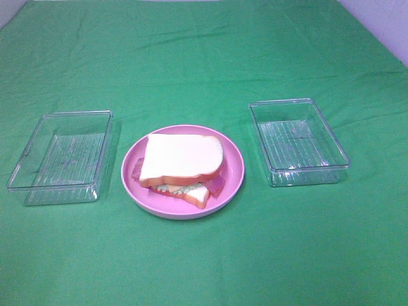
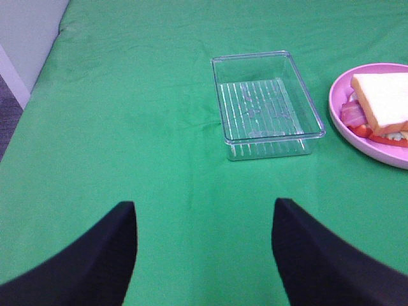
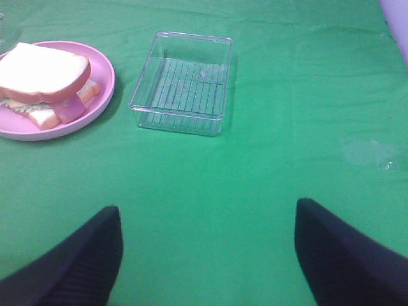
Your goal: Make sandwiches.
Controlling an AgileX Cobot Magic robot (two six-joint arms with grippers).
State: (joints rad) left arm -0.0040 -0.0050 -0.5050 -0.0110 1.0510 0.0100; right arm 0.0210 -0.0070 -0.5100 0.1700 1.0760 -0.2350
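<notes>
While both arms sit back out of the overhead shot, you've got the sandwiches (image 1: 182, 167) stacked on the pink plate (image 1: 233, 182), centre of that frame, a bit below the middle. Top bread slice sits skewed over the lower one; lettuce, bacon and some orange poke out along the lower edge.

Left tray (image 1: 60, 156) is at the left of the overhead frame, near the plate's rim but not touching. Right tray (image 1: 298, 141) sits right of the plate with a similar gap. All of it is on the green cloth (image 1: 204, 255).

Left gripper (image 2: 204, 245): jaws spread wide, nothing between them, over bare cloth. Its camera has the left tray upper centre and the plate cut off at the right edge.

Right gripper (image 3: 207, 252): jaws also wide apart, holding nothing. Its camera has the plate and sandwiches upper left, the right tray just right of them.
</notes>
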